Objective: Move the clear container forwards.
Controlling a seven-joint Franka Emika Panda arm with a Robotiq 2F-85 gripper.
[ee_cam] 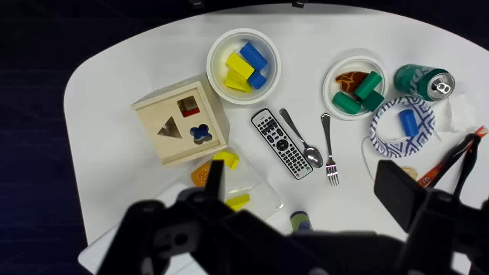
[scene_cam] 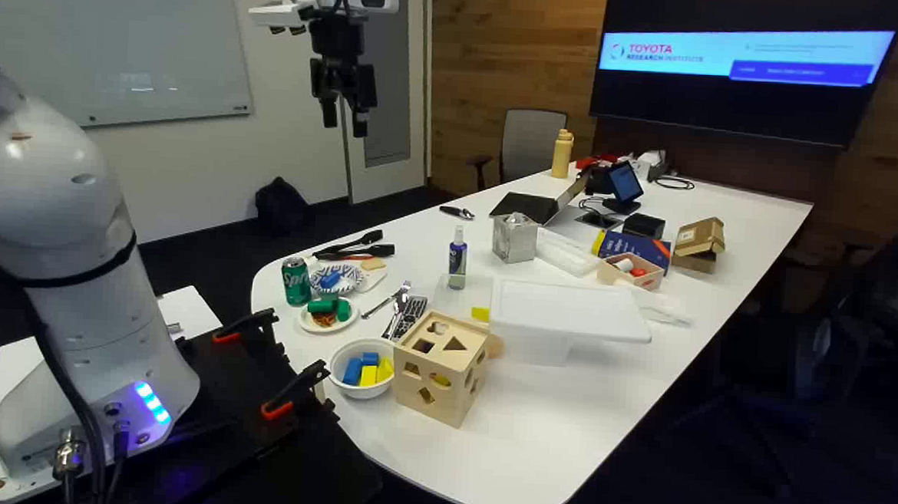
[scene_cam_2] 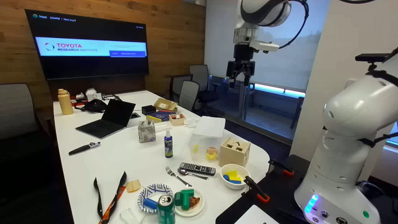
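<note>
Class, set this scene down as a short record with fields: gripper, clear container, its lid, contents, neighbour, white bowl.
Gripper: open, raised above the table, holding nothing
Clear container: on the table
Lid: white, over part of it
Contents: yellow pieces, an orange piece
Neighbour: wooden shape box, close beside; whether touching, unclear
White bowl: two blue blocks, two yellow blocks

On the white desk [scene_cam: 530, 456], a pale wooden shape-sorting cube [scene_cam_2: 233, 157] stands just beside a round white bowl [ee_cam: 217, 67] holding blue and yellow blocks [ee_cam: 240, 65]. A dark-buttoned oblong remote control [ee_cam: 282, 144], metal spoon [ee_cam: 313, 157] and metal fork [ee_cam: 331, 164] lie close together; a green Sprite can [ee_cam: 418, 80] stands upright beside a round white plate [ee_cam: 329, 88] of green blocks [ee_cam: 368, 84].
</note>
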